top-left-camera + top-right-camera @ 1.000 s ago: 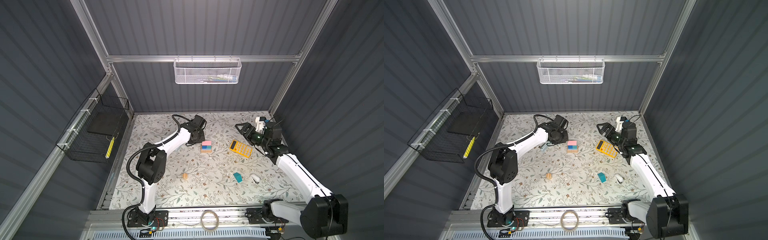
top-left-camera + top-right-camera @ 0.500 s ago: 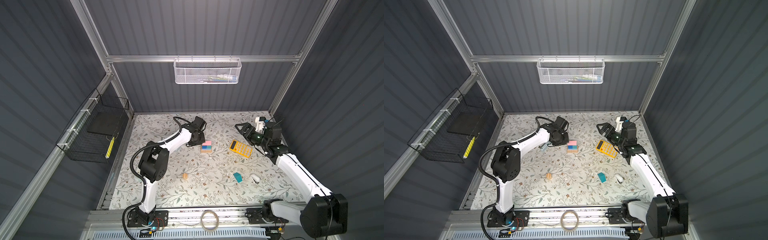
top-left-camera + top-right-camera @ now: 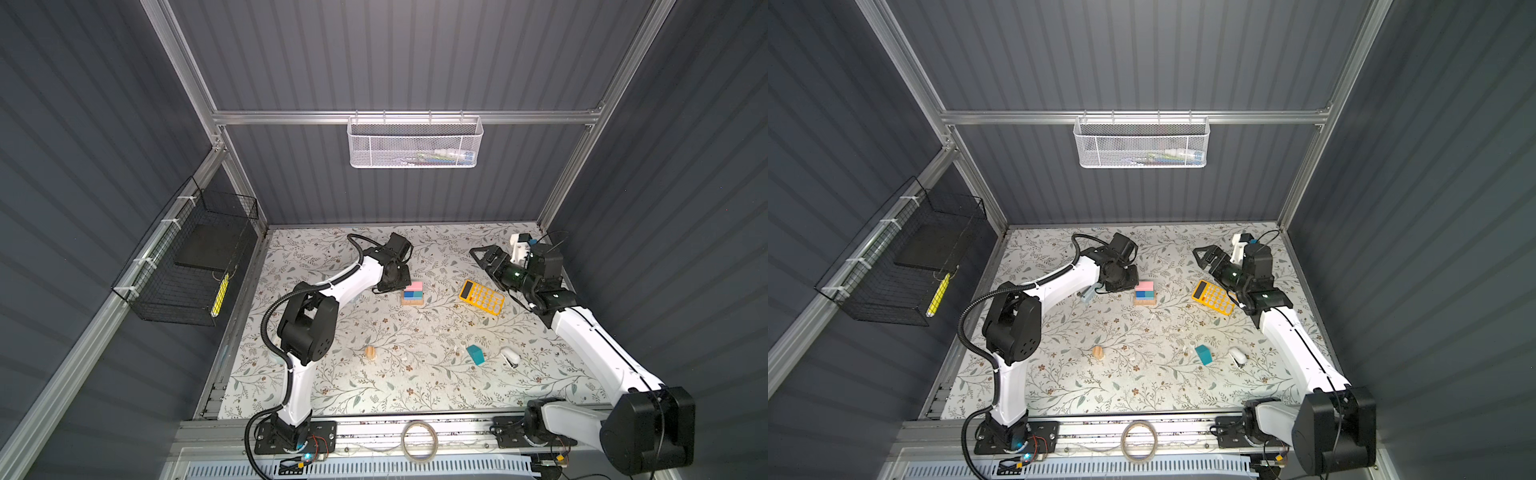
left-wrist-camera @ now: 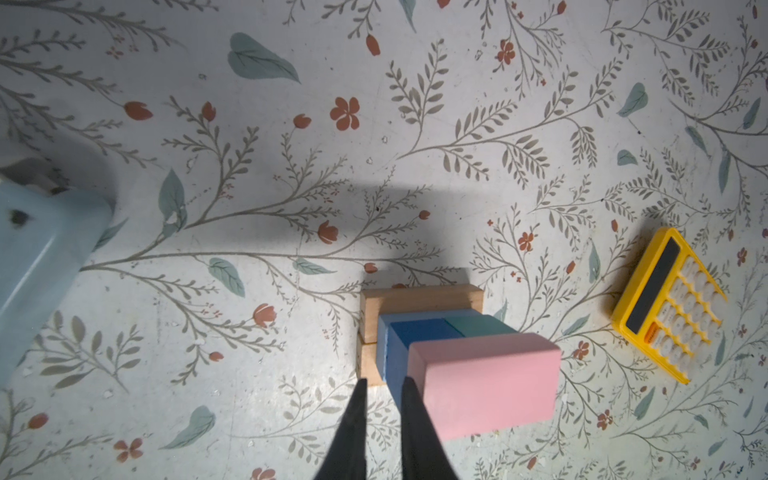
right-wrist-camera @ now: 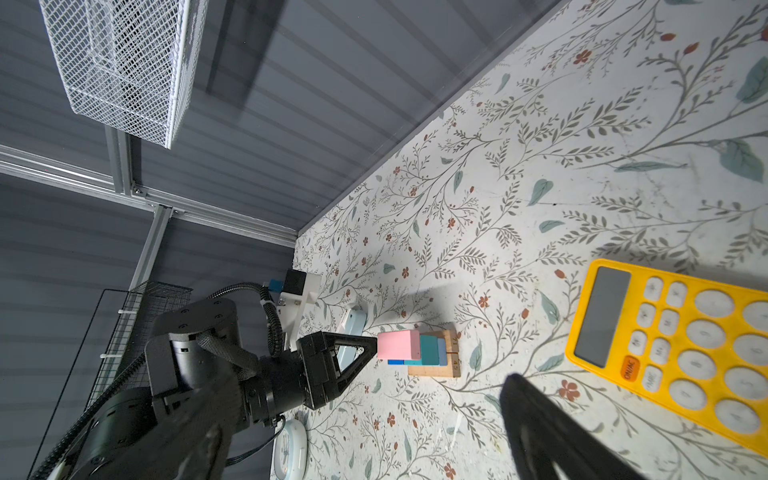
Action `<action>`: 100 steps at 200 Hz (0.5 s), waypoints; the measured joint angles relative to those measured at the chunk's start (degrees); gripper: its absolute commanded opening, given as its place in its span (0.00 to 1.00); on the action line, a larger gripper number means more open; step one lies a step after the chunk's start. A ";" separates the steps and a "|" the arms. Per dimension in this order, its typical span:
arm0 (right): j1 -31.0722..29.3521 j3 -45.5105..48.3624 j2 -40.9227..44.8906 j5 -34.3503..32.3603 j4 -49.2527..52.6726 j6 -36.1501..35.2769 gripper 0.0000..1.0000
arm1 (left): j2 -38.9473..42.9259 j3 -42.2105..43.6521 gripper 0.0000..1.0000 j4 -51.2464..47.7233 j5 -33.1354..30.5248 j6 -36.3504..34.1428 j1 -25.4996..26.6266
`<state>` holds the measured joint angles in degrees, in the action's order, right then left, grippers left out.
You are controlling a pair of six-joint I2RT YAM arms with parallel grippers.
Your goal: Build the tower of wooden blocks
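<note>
1. Currently the step in hand looks like squaring up the top of the wood block tower (image 3: 412,293). It stands toward the far middle of the floral table (image 3: 353,390), just left of the yellow plastic calculator (image 3: 482,297).
2. Plain tan wooden bars (image 4: 419,299) form the tower's base. Light blue, dark blue and teal blocks sit above them, with a pink rectangular block (image 4: 486,384) on top.
3. The left gripper (image 4: 384,386) has its fingers together and holds nothing. Its tips sit at the left side of the pink block, touching it or very nearly.
4. The right gripper (image 3: 482,259) hangs over the far right of the table, beyond the calculator, with its fingers wide apart and empty.
5. The teal pointed roof piece (image 3: 475,355) lies at the near right, just beside a small white object (image 3: 510,357). A small tan wooden piece (image 3: 370,352) lies alone at the near middle. Neither is on the stack.
6. Next, I judge, the left arm should back off without dragging the pink block. An open gripper must then come down over the roof piece, grip its flat sides and carry it upright to the top.
</note>
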<state>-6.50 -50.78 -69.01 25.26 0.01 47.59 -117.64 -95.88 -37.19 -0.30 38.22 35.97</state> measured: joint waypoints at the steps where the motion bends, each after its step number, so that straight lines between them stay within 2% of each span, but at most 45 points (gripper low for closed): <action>1: 0.00 0.00 0.00 0.00 0.00 0.00 0.99 | 0.00 0.00 0.17 0.00 0.02 0.00 0.00; 100: 0.00 0.00 -0.04 0.07 -0.02 0.00 0.99 | 0.00 0.00 0.17 0.02 0.37 0.00 0.00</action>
<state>-6.50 -50.78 -69.06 25.32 -0.01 47.59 -117.64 -95.88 -37.17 0.08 38.22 35.97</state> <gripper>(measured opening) 0.992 0.170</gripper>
